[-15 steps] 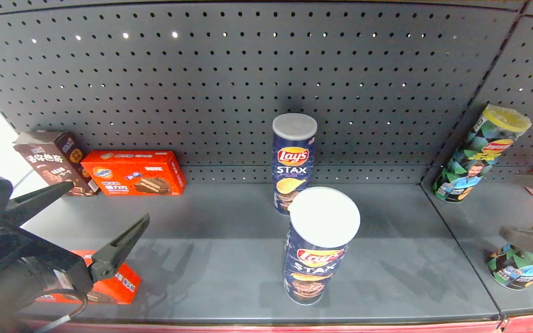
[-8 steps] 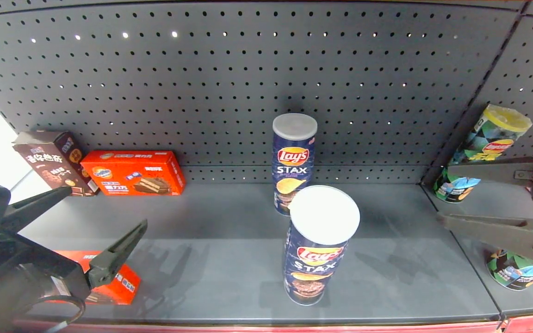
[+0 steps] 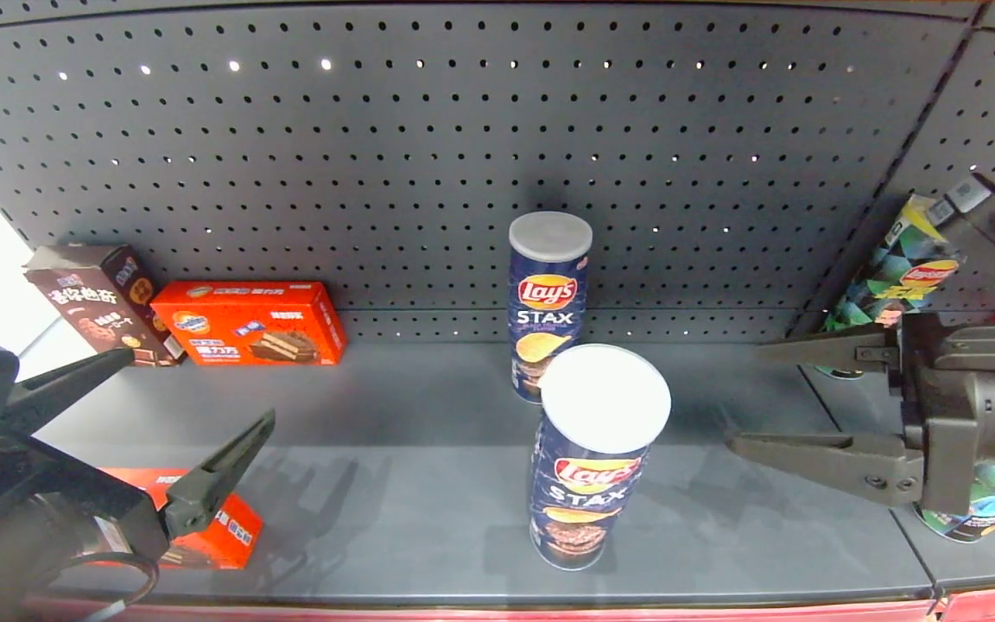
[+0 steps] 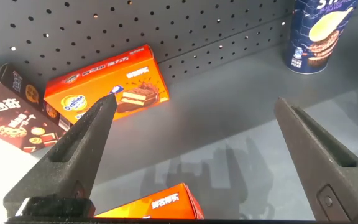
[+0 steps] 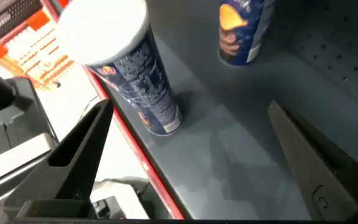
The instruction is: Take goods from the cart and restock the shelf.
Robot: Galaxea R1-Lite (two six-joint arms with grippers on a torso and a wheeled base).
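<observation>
Toward the front edge of the shelf (image 3: 394,484): near chip can (image 3: 597,458), upright, second can (image 3: 548,302) just behind. Looks light, stiff-walled, slick and tippy — best gripped mid-body. Just beside it, right gripper (image 3: 748,399), fingers apart; well away, left gripper (image 3: 202,384), fingers apart too.

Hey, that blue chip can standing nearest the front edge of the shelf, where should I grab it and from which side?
Grip the front can around its mid-body, coming level from the robot's right, where the open right gripper faces it. It stands upright, round and smooth, with bare shelf on that side; the rear can stands behind it.
</observation>
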